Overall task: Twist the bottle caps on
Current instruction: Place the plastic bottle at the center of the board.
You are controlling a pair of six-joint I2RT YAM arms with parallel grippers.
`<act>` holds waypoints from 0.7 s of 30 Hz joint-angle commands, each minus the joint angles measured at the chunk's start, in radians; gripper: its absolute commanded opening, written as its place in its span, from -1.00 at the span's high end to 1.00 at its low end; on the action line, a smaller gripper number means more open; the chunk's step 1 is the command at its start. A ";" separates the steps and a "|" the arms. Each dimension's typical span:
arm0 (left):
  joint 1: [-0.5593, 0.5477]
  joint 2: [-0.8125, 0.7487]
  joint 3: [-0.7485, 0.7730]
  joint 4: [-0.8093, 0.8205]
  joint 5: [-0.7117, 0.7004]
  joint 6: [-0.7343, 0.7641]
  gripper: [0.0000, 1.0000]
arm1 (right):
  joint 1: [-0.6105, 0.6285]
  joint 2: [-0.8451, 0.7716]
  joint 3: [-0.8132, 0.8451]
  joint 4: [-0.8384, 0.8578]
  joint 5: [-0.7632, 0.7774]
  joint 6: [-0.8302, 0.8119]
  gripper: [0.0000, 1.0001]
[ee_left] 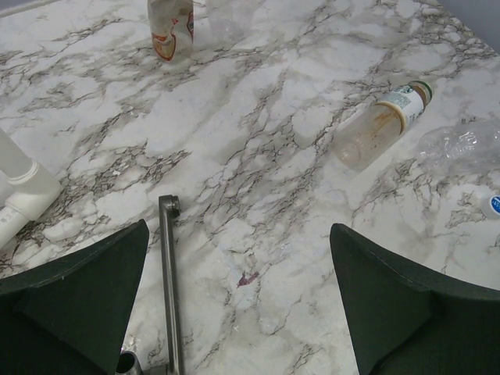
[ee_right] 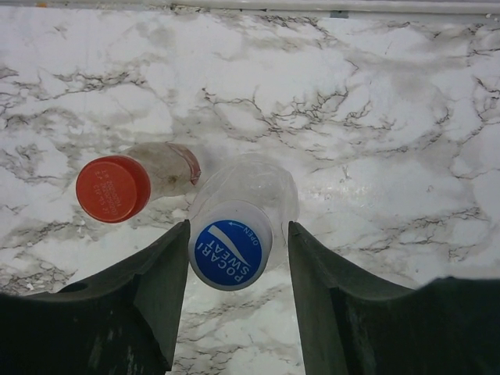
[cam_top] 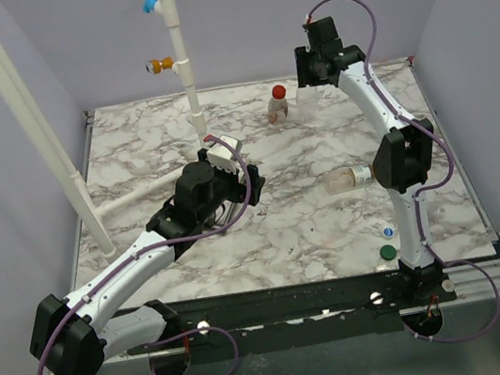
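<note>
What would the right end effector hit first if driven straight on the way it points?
Likely the blue-and-white round plastic cap atop the upright clear plastic bottle, directly between the fingers of the right end effector; depth unclear.

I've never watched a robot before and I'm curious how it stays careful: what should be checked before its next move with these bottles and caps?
1. Blue-and-white cap sits on the clear bottle: ok.
2. That cap is screwed tight: cannot tell.
3. Right tool open around that cap: ok.
4. Red-capped bottle stands outside the right tool: ok.
5. Left tool open and empty: ok.
6. Every cap is on a bottle: not ok; the green cap lies loose.
</note>
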 commanded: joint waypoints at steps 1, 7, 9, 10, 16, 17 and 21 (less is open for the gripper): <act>0.005 -0.003 -0.007 -0.014 0.016 -0.009 -0.97 | 0.007 0.041 0.023 -0.006 0.032 -0.017 -0.11; 0.006 -0.002 -0.008 -0.015 0.019 -0.009 -0.98 | 0.006 0.042 0.033 -0.005 0.031 -0.019 -0.17; 0.005 -0.001 -0.008 -0.015 0.020 -0.009 -0.97 | 0.006 0.042 0.037 -0.005 0.030 -0.018 -0.19; 0.005 0.000 -0.007 -0.015 0.022 -0.009 -0.97 | 0.007 0.041 0.037 -0.004 0.029 -0.018 -0.20; 0.006 0.001 -0.007 -0.015 0.024 -0.009 -0.97 | 0.007 0.035 0.037 0.000 0.025 -0.016 -0.32; 0.005 0.002 -0.007 -0.015 0.023 -0.009 -0.97 | 0.007 0.034 0.037 0.000 0.022 -0.017 -0.34; 0.007 0.002 -0.006 -0.015 0.023 -0.009 -0.97 | 0.008 0.035 0.041 0.000 0.017 -0.014 -0.38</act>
